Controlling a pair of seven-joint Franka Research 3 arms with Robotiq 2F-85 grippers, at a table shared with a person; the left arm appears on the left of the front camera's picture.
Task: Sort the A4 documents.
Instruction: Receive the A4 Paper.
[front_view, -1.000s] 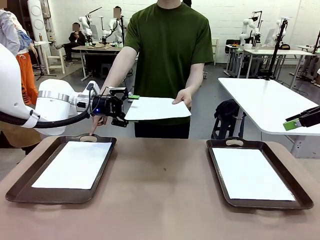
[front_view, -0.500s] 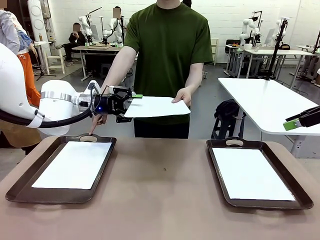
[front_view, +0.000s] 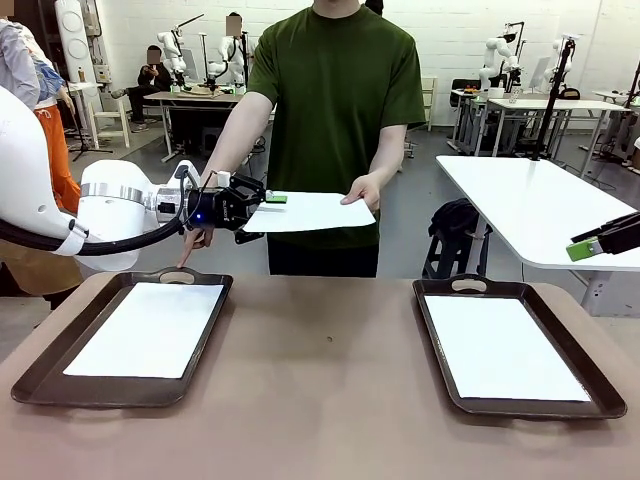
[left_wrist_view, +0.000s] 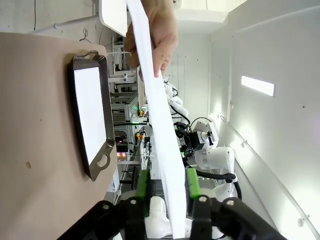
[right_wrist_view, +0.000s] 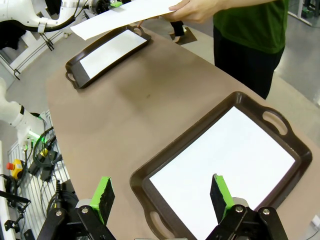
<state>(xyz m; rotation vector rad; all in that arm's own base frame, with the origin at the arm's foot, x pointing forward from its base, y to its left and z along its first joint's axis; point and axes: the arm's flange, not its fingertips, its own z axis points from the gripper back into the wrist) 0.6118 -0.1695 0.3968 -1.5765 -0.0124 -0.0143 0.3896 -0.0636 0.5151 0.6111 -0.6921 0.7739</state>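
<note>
Bare brown tabletop (front_view: 320, 350) between trays; left gripper (front_view: 262, 199) closing on held-out sheet's (front_view: 310, 212) edge.

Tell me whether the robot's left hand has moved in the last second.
Yes. The left hand has shifted slightly toward the person and is closing on the thin white paper sheet, judged against the dark brown tray below, which stayed put.

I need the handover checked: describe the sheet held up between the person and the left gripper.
The sheet is plain white, thin, blank-looking paper, held roughly level in the air beyond the table's far edge. The left gripper is closing on one end; the person's hand pinches the opposite end. It touches neither tray.
</note>
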